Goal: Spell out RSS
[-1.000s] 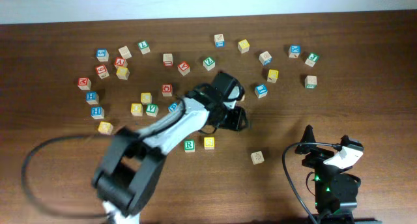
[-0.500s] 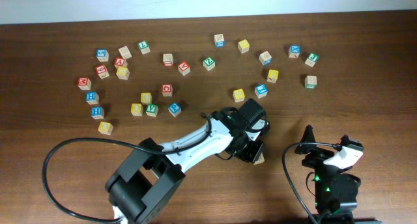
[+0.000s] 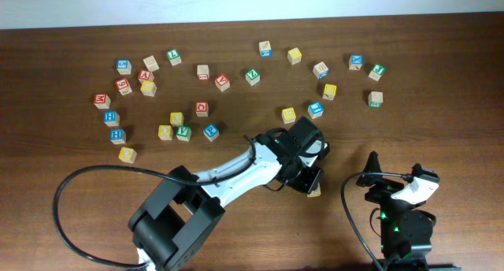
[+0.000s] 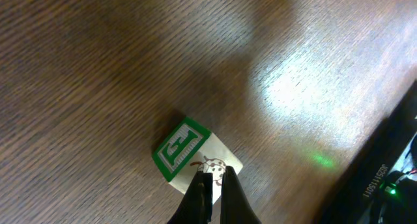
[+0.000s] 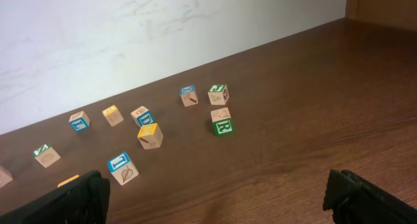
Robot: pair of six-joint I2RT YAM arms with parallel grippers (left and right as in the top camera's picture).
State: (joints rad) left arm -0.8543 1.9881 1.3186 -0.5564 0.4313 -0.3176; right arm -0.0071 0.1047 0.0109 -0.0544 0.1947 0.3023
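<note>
My left gripper (image 3: 310, 180) reaches across to the front right and is shut. In the left wrist view its closed tips (image 4: 213, 185) sit on the near edge of a wooden cube (image 4: 186, 148) with one green-framed face and one plain face bearing a small drawing. Overhead, this cube (image 3: 315, 192) peeks out below the gripper. The green R cube and the yellow cube beside it are hidden under my left arm. Another yellow cube (image 3: 288, 115) lies just beyond the gripper. My right gripper (image 3: 394, 176) rests open and empty at the front right (image 5: 228, 208).
Many letter cubes lie scattered across the far half of the table, among them yellow ones (image 3: 329, 91) (image 3: 294, 55) (image 3: 164, 132), blue (image 3: 316, 109) and red (image 3: 201, 109). The right wrist view shows a green-sided cube (image 5: 223, 127). The left arm's cable loops at the front left.
My left arm has swung from the table's middle to the front right, now covering the R and yellow cubes and uncovering another yellow cube. Its tips have settled onto the green-framed cube. The right arm is still.
</note>
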